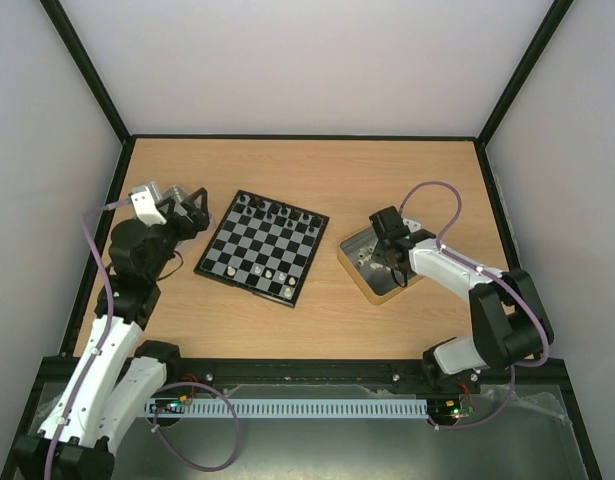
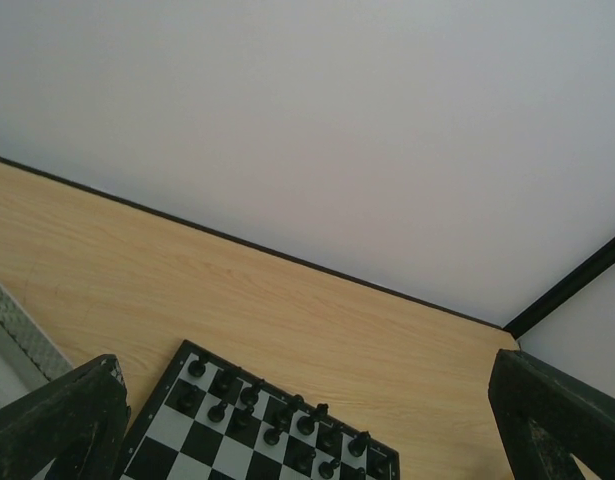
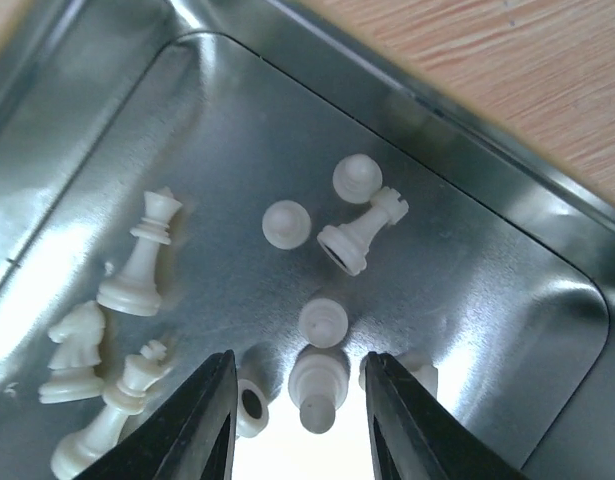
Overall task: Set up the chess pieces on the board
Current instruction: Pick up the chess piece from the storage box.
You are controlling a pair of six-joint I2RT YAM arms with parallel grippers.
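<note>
Right hand [image 3: 297, 400] hangs low in the tray [image 3: 547, 330] right of the board [image 1: 259, 247]. Its fingers are parted wide and grip nothing, straddling an upright white piece [image 3: 317, 385], likely lined up for a pick. Other white pieces [image 3: 137, 260] lie loose around it, and a pawn [image 3: 324, 320] just beyond crowds the grasp. Black pieces [image 1: 277, 212] fill the board's far rows; few white ones [image 1: 272, 272] stand on its near side. Left hand [image 1: 187, 215] hovers open and empty left of the board, beside a second tray [image 2: 12, 335].
</note>
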